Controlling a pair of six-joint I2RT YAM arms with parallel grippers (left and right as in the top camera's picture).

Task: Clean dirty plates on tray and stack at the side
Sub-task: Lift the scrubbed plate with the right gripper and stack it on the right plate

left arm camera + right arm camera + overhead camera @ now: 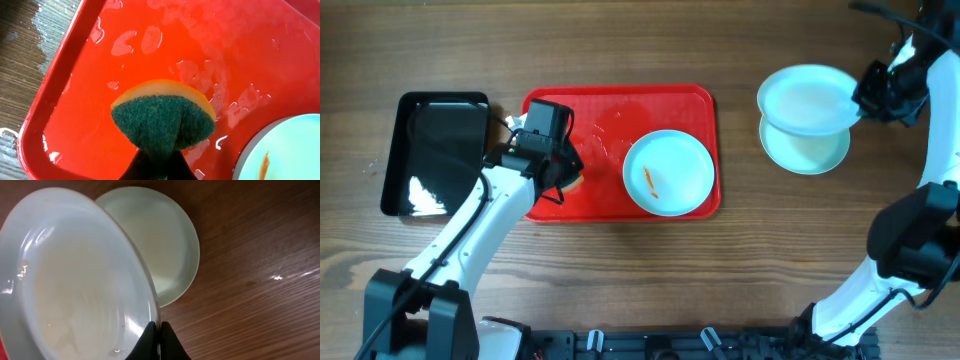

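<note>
Scanning from the left edge: a black bin [435, 150] sits on the table [620, 290] just beside the tray [620, 100]. The left gripper [560, 178] hangs over the tray's left end with its jaws pinched tight on a sponge [162, 117], green scrub face toward the wrist camera and orange foam behind it. The sponge is low over the wet red floor; can't tell if it touches. One dirty plate [668, 172] lies flat on the tray's right half, with an orange smear [650, 180] left of its centre. From the sponge it lies to the right, near, with nothing between them, and the left arm is clearly the nearer one. Off the tray, well to the right on bare wood, the base plate [806, 150] lies flat and looks clean. The right gripper [868, 98] has its jaws closed down thin on the right rim of the held plate [808, 98], which is up in the air and doesn't look level in the wrist view. The held plate overlaps the base plate but sits off toward the far table edge, and from the right wrist the base plate pokes out past the held rim. My read is that the set-down turns on that offset: bring the held plate toward the near edge, level it, then lower it centred on the base plate. Two plates look done, one left to scrub.
</note>
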